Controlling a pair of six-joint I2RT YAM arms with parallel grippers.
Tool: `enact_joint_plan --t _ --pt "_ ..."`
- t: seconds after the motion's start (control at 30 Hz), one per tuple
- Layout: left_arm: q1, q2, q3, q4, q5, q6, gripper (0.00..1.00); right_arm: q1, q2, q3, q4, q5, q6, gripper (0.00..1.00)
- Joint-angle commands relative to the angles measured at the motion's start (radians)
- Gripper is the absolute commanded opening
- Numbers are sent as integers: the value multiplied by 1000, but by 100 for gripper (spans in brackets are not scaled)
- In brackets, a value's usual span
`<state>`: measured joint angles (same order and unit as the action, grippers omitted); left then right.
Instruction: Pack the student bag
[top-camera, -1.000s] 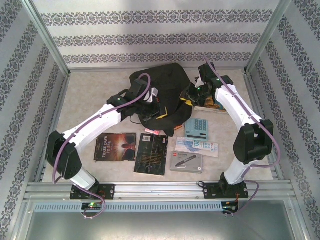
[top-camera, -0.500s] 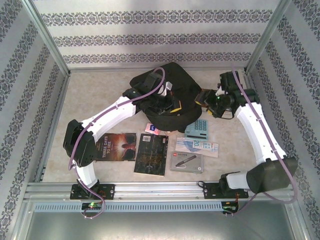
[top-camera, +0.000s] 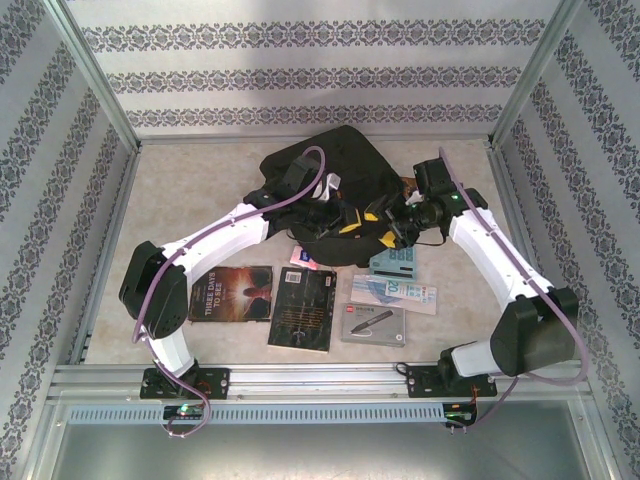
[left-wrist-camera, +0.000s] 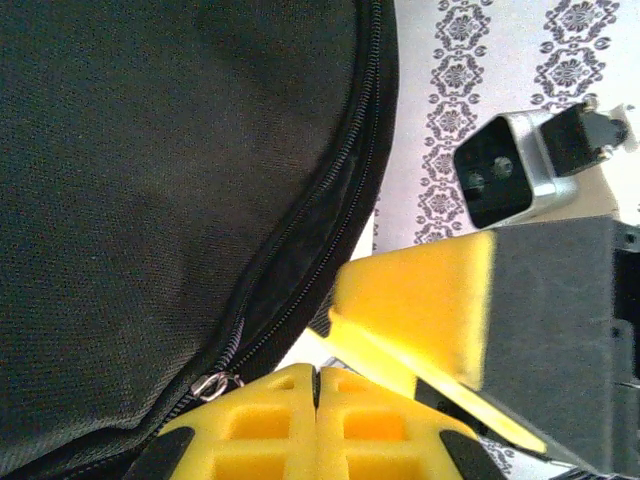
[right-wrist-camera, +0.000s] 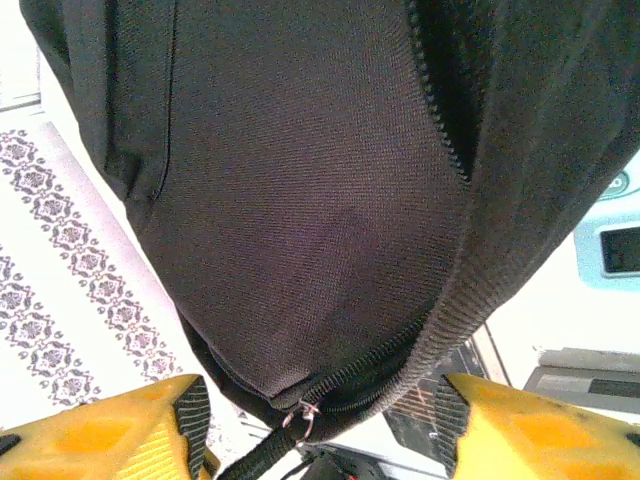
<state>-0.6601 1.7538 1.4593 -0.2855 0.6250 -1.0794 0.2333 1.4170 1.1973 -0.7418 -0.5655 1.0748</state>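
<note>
Lying at the upper middle of the overhead view, the student bag (top-camera: 335, 160) rests on the desk (top-camera: 190, 190), its black cloth bunched where both arms meet it. At the bag's lower edge, just right of centre, the left end effector (top-camera: 346, 216) is closed, its yellow pads pressed flat together. In its own camera a zipper pull (left-wrist-camera: 208, 385) sits just beside the left pad, and whether any cloth is pinched I cannot tell. Immediately to the right, the right end effector (top-camera: 384, 224) stands with its fingers apart, the bag's zippered edge hanging between them. Lower in the frame lie a calculator (top-camera: 393, 262) and a dark book (top-camera: 303, 308).
</note>
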Motion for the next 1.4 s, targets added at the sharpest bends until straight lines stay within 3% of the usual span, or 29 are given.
enact_joint_plan --t 0.0,0.3,0.6,0.93,1.37 --pt "-9 -40 11 77 15 -16 0 10 31 25 -44 34 43 58" --pt "-7 -43 16 49 12 7 0 34 62 14 -54 93 59 37" --pt "11 -88 -27 -34 -12 65 0 43 103 66 -114 134 6 0" --pt "71 -203 -140 -99 -62 128 0 37 111 60 -171 168 -41 0" --pt "220 -280 -243 -96 -70 159 0 37 102 72 -197 179 -105 0"
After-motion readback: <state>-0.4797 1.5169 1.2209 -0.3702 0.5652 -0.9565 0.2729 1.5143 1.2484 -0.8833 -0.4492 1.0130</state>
